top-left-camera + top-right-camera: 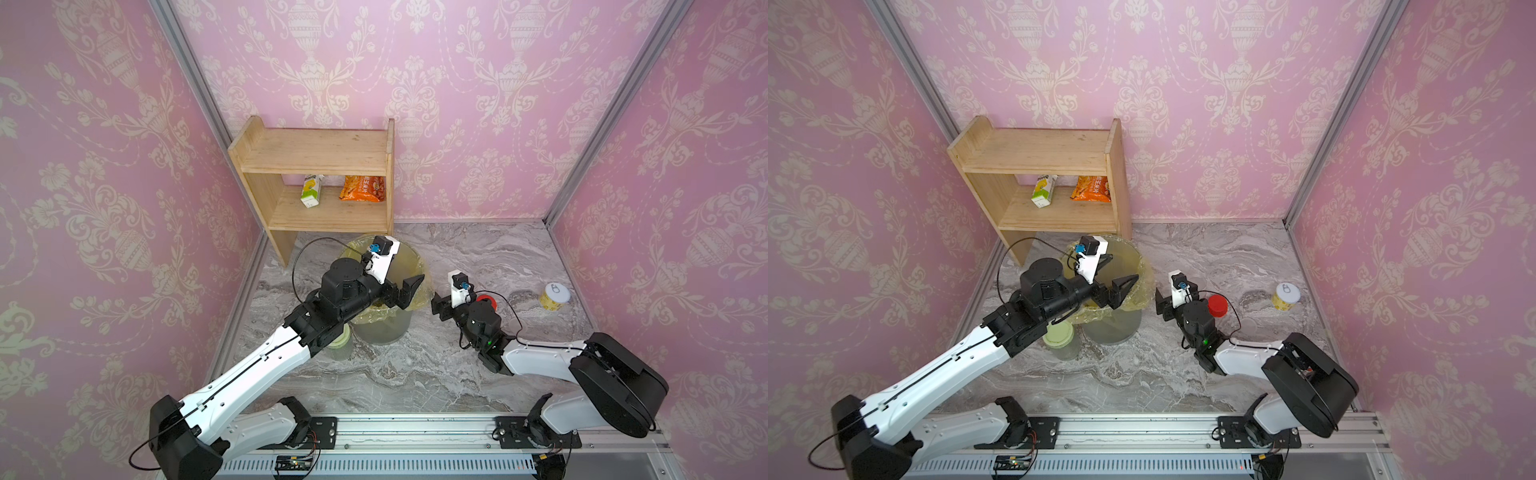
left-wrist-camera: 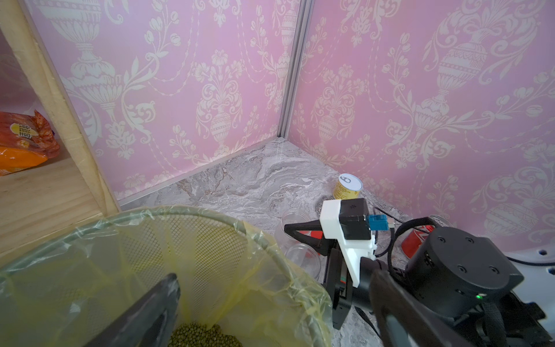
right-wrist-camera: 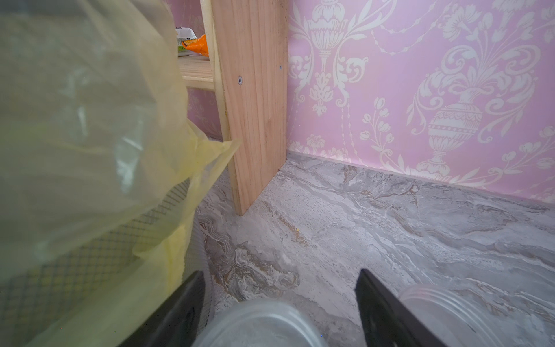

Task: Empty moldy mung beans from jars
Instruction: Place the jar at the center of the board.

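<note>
item 1, near left: green-lidded jar (image 1: 1061, 336), wide, clear, upright on the marble-pattern table (image 1: 415, 374), partly under the left forearm, just beside the bin.

item 2, near centre-right: right gripper (image 3: 280, 272), low over the table, fingers apart. in the right wrist view an open jar (image 3: 261, 321), clear, mouth up, stands between the two fingers with a gap showing on one side, not clamped. a second open jar (image 3: 444, 306) stands just outside one finger.

item 3, right of that gripper: red-lidded jar (image 1: 1217, 305), upright, close behind the right wrist.

item 4, centre-left: mesh bin (image 2: 192, 210) with a yellow liner (image 2: 270, 288) folded over its rim. mung beans (image 2: 204, 335), a dark green granular heap, lie at the bottom of the bin.

item 5, above the bin mouth: left gripper (image 1: 1121, 268), fingers spread wide, holding nothing.

item 6, right, well apart from the jars: yellow tin (image 1: 555, 297), white pull-tab top, upright.

item 7, far left against the wall: wooden shelf (image 1: 316, 158). lower board carries a carton (image 1: 311, 191) and, to its right, an orange snack bag (image 1: 362, 189).
</note>
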Controlling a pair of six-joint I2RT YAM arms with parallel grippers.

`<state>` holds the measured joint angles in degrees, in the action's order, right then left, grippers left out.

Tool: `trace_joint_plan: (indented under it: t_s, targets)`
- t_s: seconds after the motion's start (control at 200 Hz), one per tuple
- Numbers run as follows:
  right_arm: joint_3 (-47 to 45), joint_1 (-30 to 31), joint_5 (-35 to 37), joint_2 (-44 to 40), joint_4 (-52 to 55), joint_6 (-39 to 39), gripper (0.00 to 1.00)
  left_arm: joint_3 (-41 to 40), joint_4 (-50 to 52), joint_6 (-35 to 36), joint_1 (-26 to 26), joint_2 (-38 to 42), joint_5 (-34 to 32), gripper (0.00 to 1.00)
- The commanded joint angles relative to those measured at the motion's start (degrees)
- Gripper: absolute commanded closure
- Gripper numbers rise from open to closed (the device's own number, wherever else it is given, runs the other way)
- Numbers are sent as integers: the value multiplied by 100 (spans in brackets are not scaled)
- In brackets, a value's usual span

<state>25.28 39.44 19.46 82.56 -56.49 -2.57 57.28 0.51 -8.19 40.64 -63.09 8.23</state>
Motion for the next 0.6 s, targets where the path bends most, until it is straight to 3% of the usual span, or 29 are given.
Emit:
trace_joint_plan:
  t_s: [0.0,0.14,0.225,0.595]
  targets:
    - [-32,38,-8,-218,69,-25,16,108,131,107,-40,113,7,1]
    - [16,44,69,-645,456,-77,12,267,528,180,-40,138,-5,1]
    - [79,45,83,-963,799,-50,2,328,797,261,-40,194,-76,1]
    - [385,29,34,-1726,1907,-273,0,703,2438,291,-50,1041,-723,1]
